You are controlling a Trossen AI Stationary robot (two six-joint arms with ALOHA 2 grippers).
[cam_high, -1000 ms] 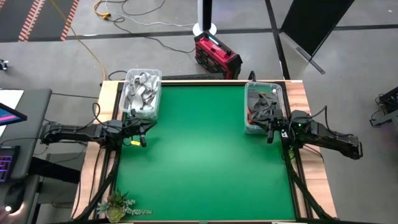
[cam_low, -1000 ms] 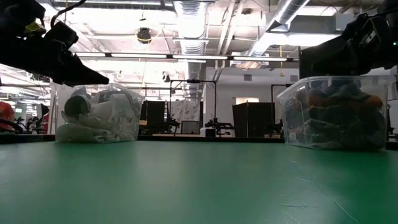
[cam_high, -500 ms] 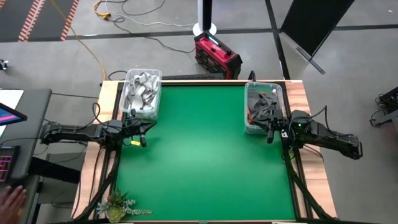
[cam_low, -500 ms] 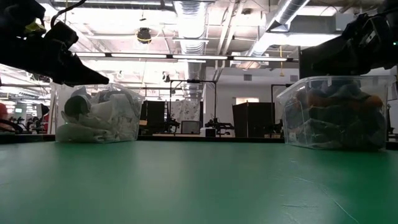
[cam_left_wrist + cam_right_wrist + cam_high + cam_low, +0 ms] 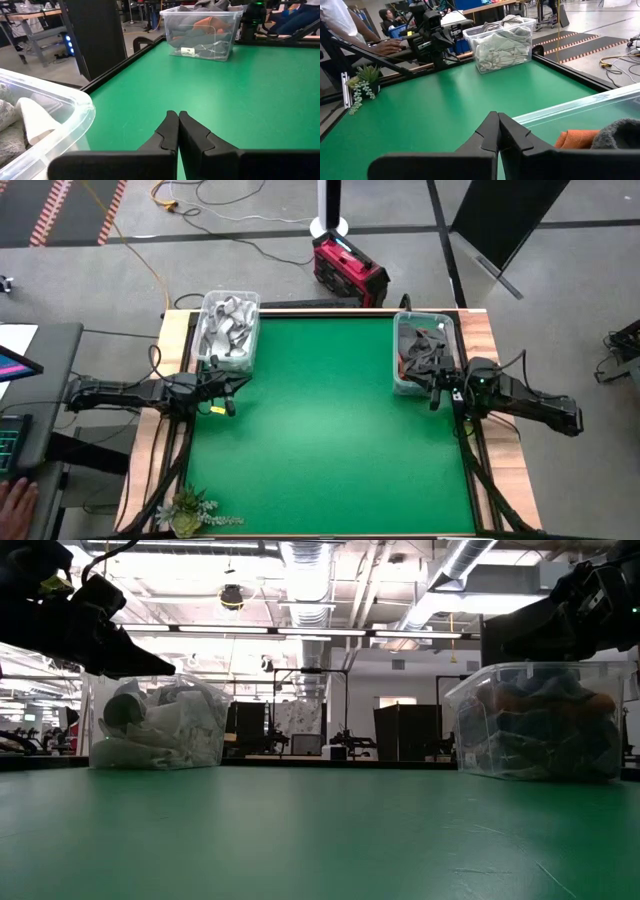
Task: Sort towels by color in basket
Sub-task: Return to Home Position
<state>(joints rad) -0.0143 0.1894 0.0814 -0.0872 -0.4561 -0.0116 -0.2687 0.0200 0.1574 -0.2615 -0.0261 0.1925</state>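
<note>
The green tabletop (image 5: pixel 330 430) carries no loose cloth that I can see, so the sorting looks finished, and the step in hand seems to be the retreat to rest. The next move calls for little. Each arm folds back toward its own side without brushing the bin beside it, and nothing needs picking up. The 2 arms reach in low and nearly level from opposite side edges of the tabletop, and the low view shows both held off the surface at about the height of the bin tops. The left bin (image 5: pixel 257 330) stands at the far left of the tabletop and the right bin (image 5: pixel 396 350) at the far right, well apart. The pale towels (image 5: pixel 226 330), white and light grey, are heaped in the left bin. The dark towels (image 5: pixel 425 350) fill the right bin, with an orange towel (image 5: pixel 212 23) among them. The left gripper (image 5: pixel 178 116) hangs just beside the near end of the left bin, pointing across toward the right bin, its fingers pressed together and holding nothing. The right gripper (image 5: pixel 497 117) hangs at the near end of the right bin, pointing back toward the left bin, its fingers likewise together and empty. A small plant (image 5: pixel 190 510) sits at the near left corner.
</note>
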